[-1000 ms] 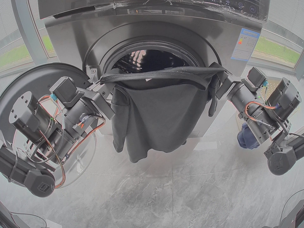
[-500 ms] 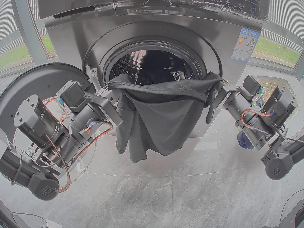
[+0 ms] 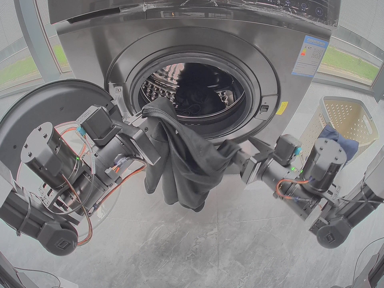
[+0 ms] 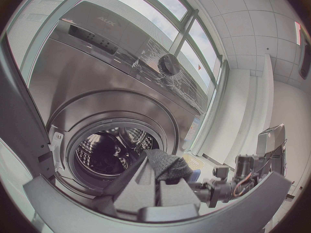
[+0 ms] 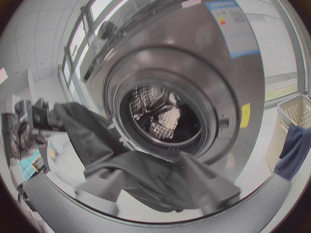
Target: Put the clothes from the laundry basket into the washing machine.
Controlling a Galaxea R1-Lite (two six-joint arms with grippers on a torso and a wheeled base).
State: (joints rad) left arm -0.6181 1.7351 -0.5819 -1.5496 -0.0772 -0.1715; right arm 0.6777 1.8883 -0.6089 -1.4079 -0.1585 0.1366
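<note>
A dark grey garment [image 3: 188,161] hangs in front of the washing machine's open drum [image 3: 196,89], below the drum's mouth. My left gripper [image 3: 145,116] is shut on one end of it, level with the drum's lower left rim. In the left wrist view the cloth [image 4: 168,166] bunches over that left gripper [image 4: 160,176]. My right gripper [image 3: 235,153] is opening at the other end, lower, under the drum's lower right rim. In the right wrist view the garment [image 5: 90,130] sags between the two grippers, across the right gripper [image 5: 152,182]. The laundry basket [image 3: 340,115] stands at the right.
The round door [image 3: 48,101] is swung open on the left, behind my left arm. A blue cloth [image 3: 342,139] hangs over the basket's front rim; it shows as blue cloth [image 5: 293,149] over the basket [image 5: 291,110] from the right wrist. Grey tiled floor [image 3: 216,241] lies open below.
My right gripper has dropped and swung in toward the middle. The garment, stretched wide across the drum mouth before, now hangs slack and bunched. The left gripper sank slightly.
</note>
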